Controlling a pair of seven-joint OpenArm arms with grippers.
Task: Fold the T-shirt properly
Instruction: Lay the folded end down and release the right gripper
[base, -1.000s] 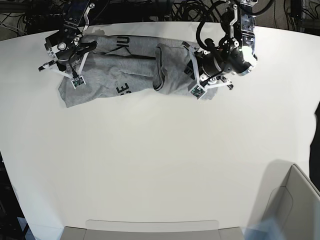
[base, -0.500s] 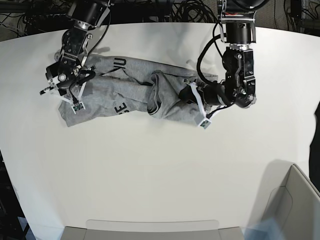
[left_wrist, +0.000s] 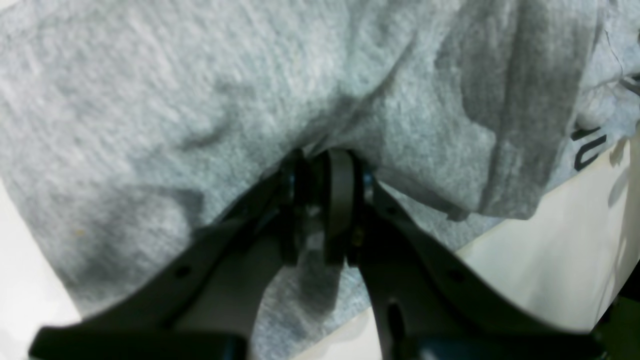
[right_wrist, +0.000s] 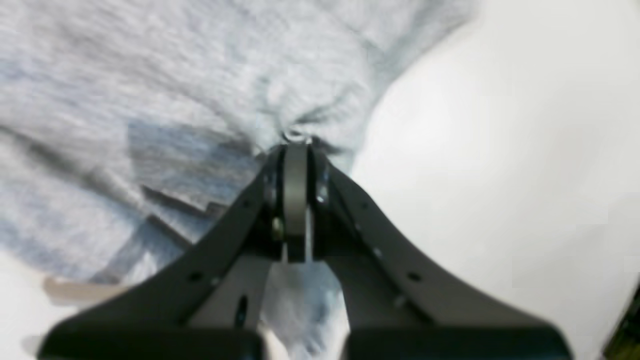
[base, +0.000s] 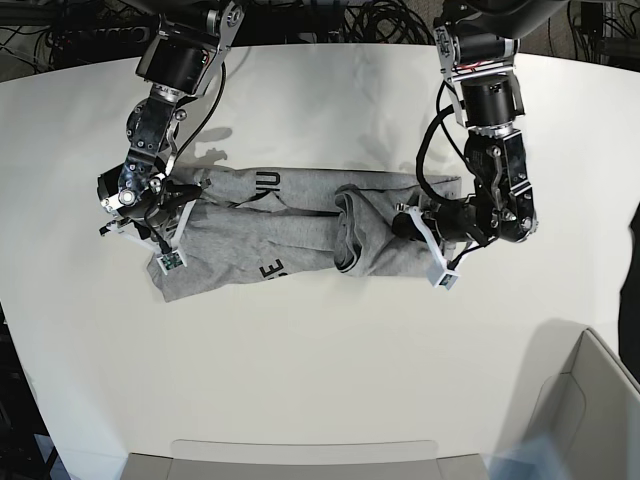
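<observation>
The heather-grey T-shirt (base: 290, 235) lies bunched in a long crumpled band across the white table (base: 320, 350), with bits of black lettering (base: 268, 185) showing. My left gripper (base: 428, 240) is at the shirt's right end in the base view, shut on a pinch of grey fabric (left_wrist: 150, 100); its closed tips show in the left wrist view (left_wrist: 320, 160). My right gripper (base: 165, 232) is at the shirt's left end, shut on a gathered fold of the shirt (right_wrist: 150, 75); its closed tips show in the right wrist view (right_wrist: 296, 142). Some lettering (left_wrist: 585, 150) shows at the left wrist view's right edge.
A grey open box (base: 590, 400) stands at the front right corner. A low grey tray edge (base: 300, 455) runs along the table's front. Black cables (base: 380, 20) lie behind the table's far edge.
Both grippers have drawn the shirt from the far edge toward the front of the table, still holding its two ends. The band of cloth has stayed about the same length.
</observation>
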